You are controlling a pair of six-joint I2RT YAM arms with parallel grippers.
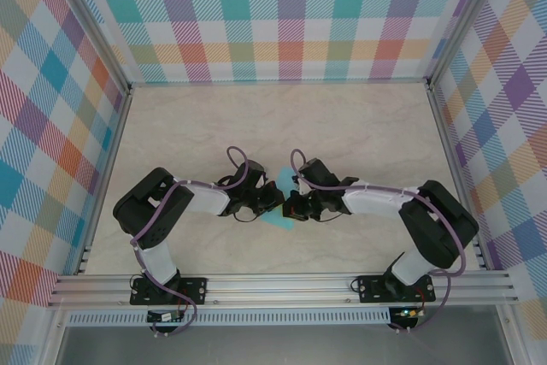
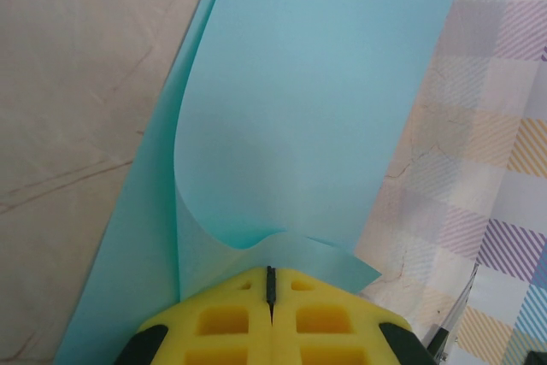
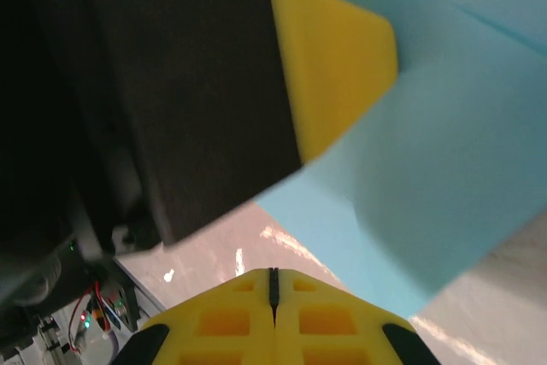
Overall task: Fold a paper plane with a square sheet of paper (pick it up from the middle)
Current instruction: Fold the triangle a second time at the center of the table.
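Though curled, sheet (image 1: 278, 218) (teal) lengthwise near-to-far.

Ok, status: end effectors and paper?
Left end effector shut on square sheet of paper, sheet curled up. Right end effector shut, beside sheet's corner. Nothing blocking.

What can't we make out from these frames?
1. Top external: the left arm and right arm cover most of the square sheet of paper; its creases are unreadable.
2. Left wrist: the tips of the shut left fingers show in front of the sheet, but a pinch is unconfirmed.
3. Right wrist: the left fingers' blurred black housing blocks the left half; the sheet runs off the right edge, beyond the shut right fingers.
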